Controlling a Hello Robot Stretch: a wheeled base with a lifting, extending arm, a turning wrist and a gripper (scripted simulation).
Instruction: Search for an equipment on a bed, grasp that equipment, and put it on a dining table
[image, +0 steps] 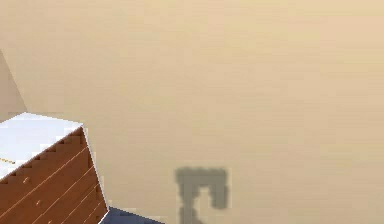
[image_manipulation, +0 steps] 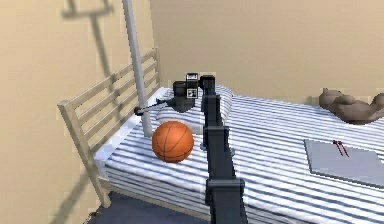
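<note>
An orange basketball (image_manipulation: 172, 141) lies on the striped sheet of a bed (image_manipulation: 262, 150) near its head end. My arm rises from the bottom edge of the arm side view and reaches over the bed. The gripper (image_manipulation: 150, 106) sits just above and left of the ball, in front of the pale wooden headboard (image_manipulation: 104, 101). It holds nothing and does not touch the ball.
A grey laptop (image_manipulation: 345, 160) lies on the bed at the right, with a brown teddy bear (image_manipulation: 350, 104) behind it. A grey upright pole (image_manipulation: 131, 50) stands by the headboard. In the forward view, a white-topped wooden dresser (image: 50, 175) stands at lower left against a tan wall.
</note>
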